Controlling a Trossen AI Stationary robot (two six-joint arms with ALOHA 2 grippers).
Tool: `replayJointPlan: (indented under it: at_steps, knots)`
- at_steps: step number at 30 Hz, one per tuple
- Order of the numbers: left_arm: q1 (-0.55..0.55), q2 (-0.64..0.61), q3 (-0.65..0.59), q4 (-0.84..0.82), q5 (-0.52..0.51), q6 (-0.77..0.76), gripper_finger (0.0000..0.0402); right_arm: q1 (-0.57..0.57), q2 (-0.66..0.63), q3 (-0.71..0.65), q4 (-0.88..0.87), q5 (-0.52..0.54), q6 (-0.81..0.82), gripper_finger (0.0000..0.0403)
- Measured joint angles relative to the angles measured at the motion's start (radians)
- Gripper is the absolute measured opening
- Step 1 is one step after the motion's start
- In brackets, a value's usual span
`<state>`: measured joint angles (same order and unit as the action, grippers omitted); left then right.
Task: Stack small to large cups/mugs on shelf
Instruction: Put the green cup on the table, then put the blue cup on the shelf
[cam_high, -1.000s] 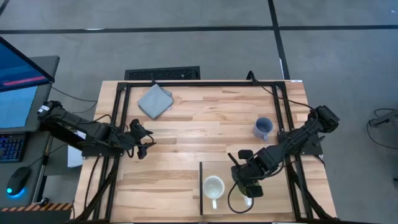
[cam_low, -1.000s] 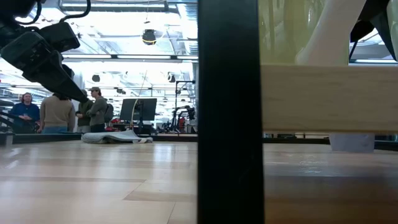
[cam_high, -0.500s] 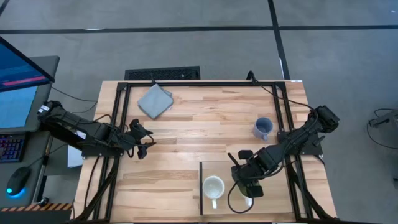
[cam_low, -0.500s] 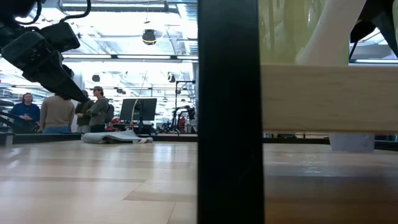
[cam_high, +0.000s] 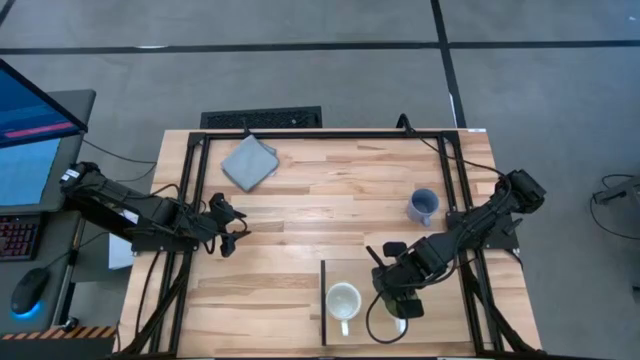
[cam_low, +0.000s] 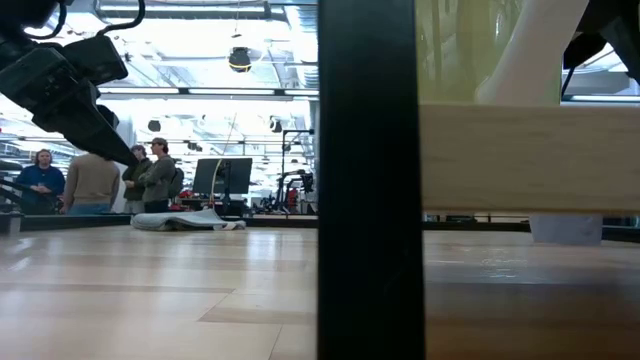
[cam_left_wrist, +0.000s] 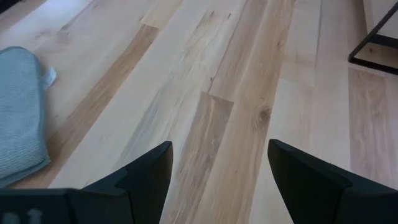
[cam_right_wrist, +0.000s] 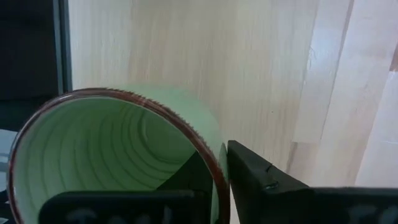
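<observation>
Your right gripper sits over the shelf at the desk's five o'clock, with one finger inside the green mug and one outside, pinching its wall. The pinch is thin: if it loosens while the mug is tilted or off the panel, the mug could tip and roll, or knock the cream-white mug standing just beside it toward nine o'clock. A careless withdrawal could also drag the rim along with the inner finger (watch that).

The blue-grey mug stands off the shelf, on the desk toward two o'clock, so it is not yet placed. Your left gripper waits at nine o'clock, fingers spread and empty.

Count: three mugs, one shelf, one grey cloth at eleven o'clock, two arms, and at least three people in the room behind
</observation>
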<state>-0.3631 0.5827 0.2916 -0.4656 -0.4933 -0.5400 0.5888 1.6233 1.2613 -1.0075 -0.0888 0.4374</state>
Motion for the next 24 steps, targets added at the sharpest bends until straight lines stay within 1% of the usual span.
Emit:
replayJointPlan:
  at_steps: [3, 17, 24]
  knots:
    - [0.0, 0.0, 0.0, 0.0, 0.001, -0.003, 0.0254, 0.0, 0.0, 0.0, 0.002, -0.003, 0.0, 0.0082]
    - [0.0, 0.0, 0.0, 0.0, 0.001, -0.004, 0.0254, 0.0, 0.0, 0.0, -0.003, 0.0, 0.026, 0.0193]
    - [0.0, 0.0, 0.0, 0.0, 0.001, -0.004, 0.0254, 0.0, 0.0, 0.009, -0.022, -0.016, 0.027, 0.0225]
